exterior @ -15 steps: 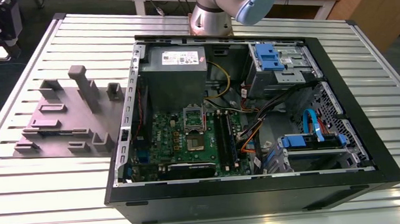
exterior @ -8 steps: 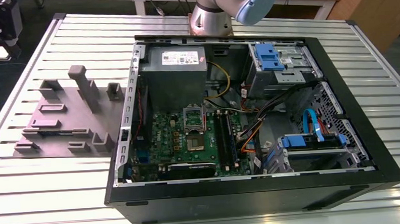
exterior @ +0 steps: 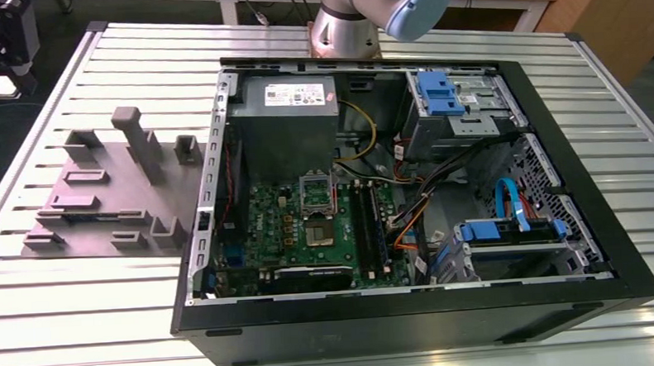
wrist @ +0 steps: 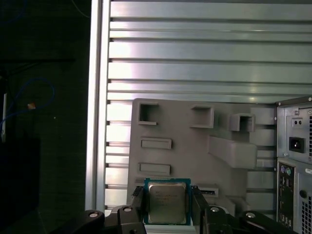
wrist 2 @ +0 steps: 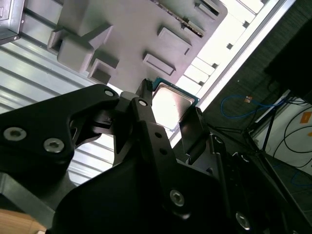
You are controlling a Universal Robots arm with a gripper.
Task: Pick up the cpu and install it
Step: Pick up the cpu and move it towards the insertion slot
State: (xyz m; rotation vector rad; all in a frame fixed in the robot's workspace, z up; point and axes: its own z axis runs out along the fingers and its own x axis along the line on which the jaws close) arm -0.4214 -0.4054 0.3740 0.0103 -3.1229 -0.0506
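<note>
First wrist view: you are looking down past the claw (wrist: 167,196), whose two black fingers (wrist: 138,201) are closed on opposite edges of the cpu (wrist: 167,204), a small square chip with a silvery top and a teal rim. The chip lies flat between them with its metal face toward the camera. It hangs clear of the grey fixture (wrist: 195,151), which lies on the ribbed metal bench (wrist: 195,63) beside the open computer case (wrist: 295,146). In the second wrist view the same grip shows from the side: the cpu (wrist 2: 170,105) is pinched at its rim and nothing touches its face. The step in hand looks like carrying the chip. Hold it by the edges only, keep it level, and move smoothly, since such a narrow purchase could let it tilt or slip. In the exterior view the arm (exterior: 380,7) rises from the far side of the bench behind the case. The green motherboard (exterior: 295,209) and its square socket (exterior: 322,233) sit well apart from the fixture (exterior: 106,193) on the exterior view's left.
</note>
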